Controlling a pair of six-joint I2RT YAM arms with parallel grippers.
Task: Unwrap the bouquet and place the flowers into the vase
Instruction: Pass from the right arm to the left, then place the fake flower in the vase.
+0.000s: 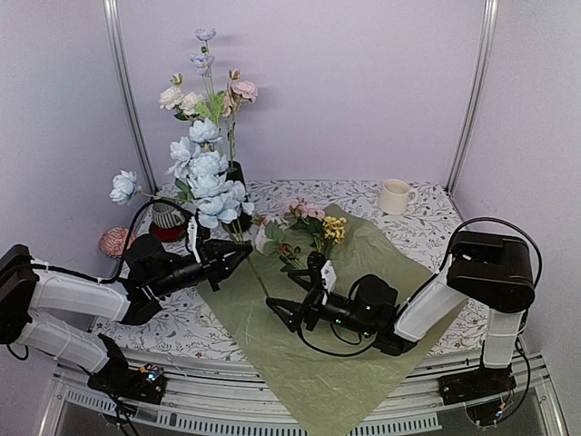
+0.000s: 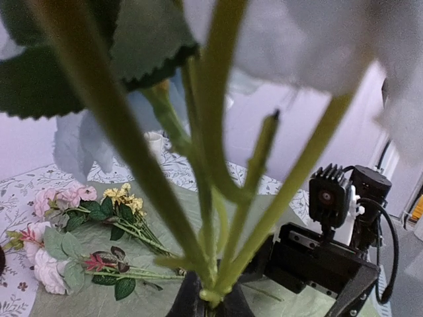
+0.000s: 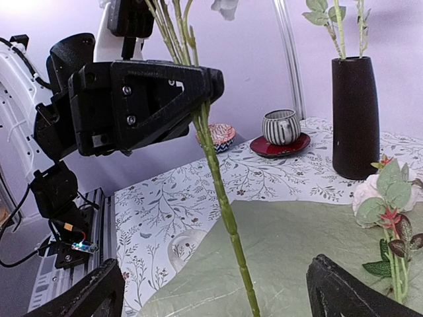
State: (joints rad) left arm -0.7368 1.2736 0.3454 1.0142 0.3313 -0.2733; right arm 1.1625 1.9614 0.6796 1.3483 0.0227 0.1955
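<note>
Left gripper (image 1: pixel 243 257) clamped on green-stemmed light-blue flowers (image 1: pixel 209 177) near slim matte black vase (image 3: pixel 355 119); right gripper (image 1: pixel 277 313) wide, empty; top-heavy, seemingly held low, they may pivot

One vase (image 3: pixel 355 119); one mug (image 1: pixel 394 196); one saucer (image 3: pixel 279 146)

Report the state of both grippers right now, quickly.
The left gripper: closed, holding the blue flowers by their stems.
The right gripper: open, jaws wide apart, holding nothing.
</note>
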